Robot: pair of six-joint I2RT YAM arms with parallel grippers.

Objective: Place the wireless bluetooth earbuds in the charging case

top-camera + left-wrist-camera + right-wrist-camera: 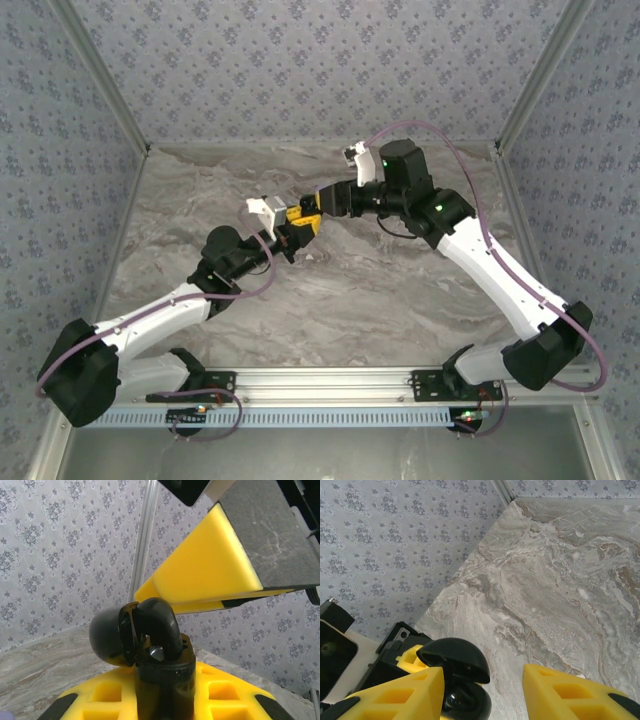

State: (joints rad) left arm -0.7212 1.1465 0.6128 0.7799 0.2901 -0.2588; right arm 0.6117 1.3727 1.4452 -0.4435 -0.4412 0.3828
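1. Wallpaper [300, 70] in a grey-blue floral print is enclosing a marble-look table [400, 290] in the top external view. Both arms are reaching inward. The left gripper [291, 237] and the right gripper [326, 195] are meeting tip to tip above the middle of the table, somewhat nearer its far edge than its near edge. Their yellow fingers are crowding together there, and what is sitting between them is too small to make out.
2. In the left wrist view, wallpaper and a strip of table are lying in the background. The left gripper [165, 692] is clenching the black charging case [165, 667] between its yellow fingers [100, 697], holding it upright and off the table. The case's domed lid [106, 635] is standing hinged open. One yellow finger [210, 565] of the right gripper is hanging just above the case; I cannot tell whether it is touching.
3. In the right wrist view, the table [560, 580] is running away to a far corner against the wallpaper [395, 540]. The right gripper [485, 680] is standing released, its fingers apart and grasping nothing. The open lid [452, 660] is sitting low between them, just beside the finger at the picture's left and well apart from the other.
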